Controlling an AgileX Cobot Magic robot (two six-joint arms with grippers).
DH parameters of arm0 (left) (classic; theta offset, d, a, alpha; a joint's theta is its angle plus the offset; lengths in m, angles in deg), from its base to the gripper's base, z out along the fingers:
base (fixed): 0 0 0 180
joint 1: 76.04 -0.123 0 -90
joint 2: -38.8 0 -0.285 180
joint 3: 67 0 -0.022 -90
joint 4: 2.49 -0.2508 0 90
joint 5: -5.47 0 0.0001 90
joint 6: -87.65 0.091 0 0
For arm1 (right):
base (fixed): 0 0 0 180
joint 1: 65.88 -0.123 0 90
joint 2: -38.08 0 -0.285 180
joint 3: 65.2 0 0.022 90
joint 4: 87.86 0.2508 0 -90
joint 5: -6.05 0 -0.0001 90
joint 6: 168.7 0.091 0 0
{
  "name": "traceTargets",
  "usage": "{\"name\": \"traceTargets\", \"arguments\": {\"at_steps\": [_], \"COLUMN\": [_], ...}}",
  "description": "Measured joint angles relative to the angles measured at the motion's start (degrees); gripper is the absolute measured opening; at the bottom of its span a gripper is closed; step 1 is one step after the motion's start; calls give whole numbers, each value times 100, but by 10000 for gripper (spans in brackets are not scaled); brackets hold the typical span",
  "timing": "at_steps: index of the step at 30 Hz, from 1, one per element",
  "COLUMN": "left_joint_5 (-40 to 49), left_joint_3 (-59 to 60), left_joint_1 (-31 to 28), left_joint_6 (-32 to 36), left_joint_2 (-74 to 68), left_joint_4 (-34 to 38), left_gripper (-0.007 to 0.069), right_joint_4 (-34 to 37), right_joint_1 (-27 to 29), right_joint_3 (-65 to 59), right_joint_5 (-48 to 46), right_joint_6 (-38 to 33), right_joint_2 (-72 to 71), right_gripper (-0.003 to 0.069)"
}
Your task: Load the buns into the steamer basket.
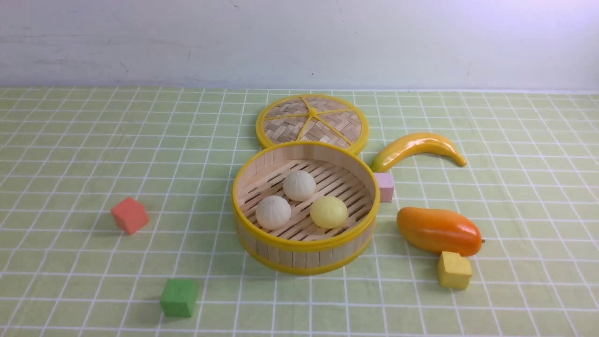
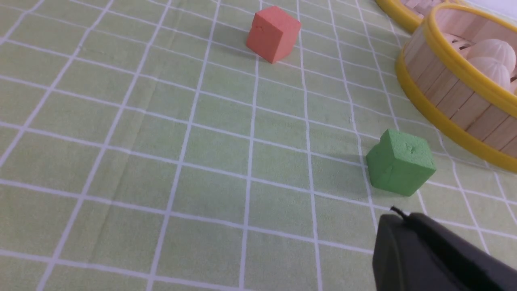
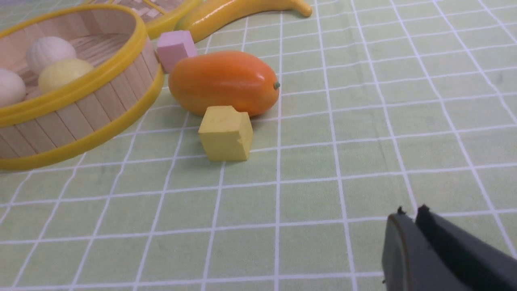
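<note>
Pale wall behind; bench (image 1: 70, 140) covered in green checked cloth. The steamer basket (image 1: 305, 243) sits mid-bench, its woven lid (image 1: 312, 120) lying flat just behind it, uncovered. All three buns rest on the slatted floor inside: two off-white buns (image 1: 299, 185) (image 1: 273, 212) and one pale yellow bun (image 1: 328, 211), close together.

Task looks done as judged from this layout; no bun remains outside on the cloth.

Left pincer (image 2: 398, 214) closed, empty, low over the cloth near the green cube (image 2: 400, 162). Right pincer (image 3: 410, 214) nearly closed (a thin slit shows between its jaws), holding nothing, well apart from the yellow cube (image 3: 225, 133) and mango (image 3: 223, 82).

Neither arm shows in the front view.
</note>
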Motion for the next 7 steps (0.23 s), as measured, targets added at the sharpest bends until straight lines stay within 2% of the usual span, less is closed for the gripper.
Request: {"name": "traceTargets", "arguments": {"at_steps": [7], "left_joint_5": [0], "left_joint_3": [0], "left_joint_1": [0], "left_joint_6": [0], "left_joint_2": [0], "left_joint_4": [5], "left_gripper": [-6], "right_joint_4": [0], "right_joint_1": [0], "right_joint_3": [0], "right_joint_5": [0], "right_joint_6": [15], "right_joint_2": [0], "right_gripper": [49]}}
